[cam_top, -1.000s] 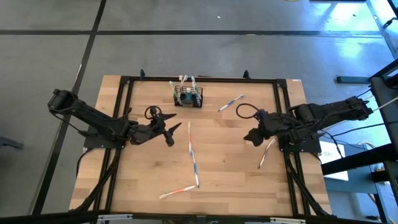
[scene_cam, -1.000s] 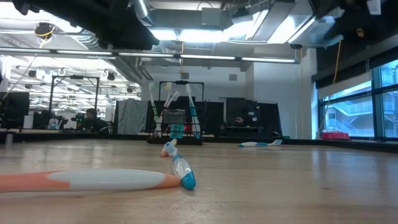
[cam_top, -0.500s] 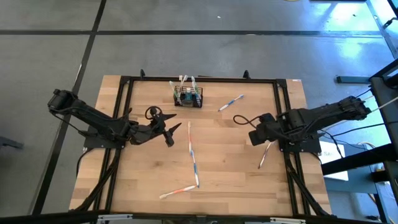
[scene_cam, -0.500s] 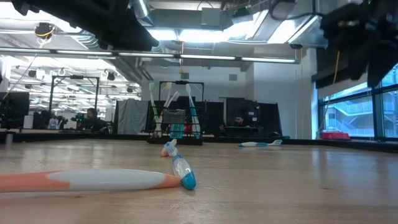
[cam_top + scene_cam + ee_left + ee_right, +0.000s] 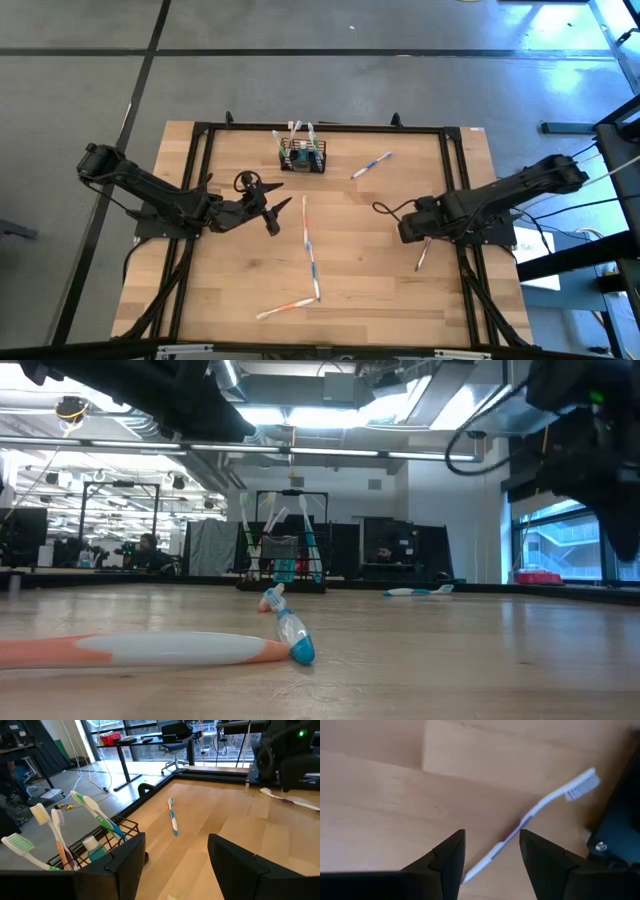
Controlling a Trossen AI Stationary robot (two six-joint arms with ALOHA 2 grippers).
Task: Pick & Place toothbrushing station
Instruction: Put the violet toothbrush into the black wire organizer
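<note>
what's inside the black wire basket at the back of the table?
The black wire-mesh basket holds several toothbrushes standing bristles-up, with white, green and orange handles, plus a small teal tube with a white cap. Their lower ends are hidden behind the left hand's finger.

The wooden table (image 5: 360,290) serves as the landmark. Near its middle two toothbrushes lie lengthwise end to end, and an orange-and-white toothbrush (image 5: 285,308) lies close to their near end, toward the table's front edge. A blue-and-white toothbrush (image 5: 371,165) rests near the far edge. A white toothbrush with a purple stripe (image 5: 530,820) lies at an angle beside the table's right frame rail.
</note>
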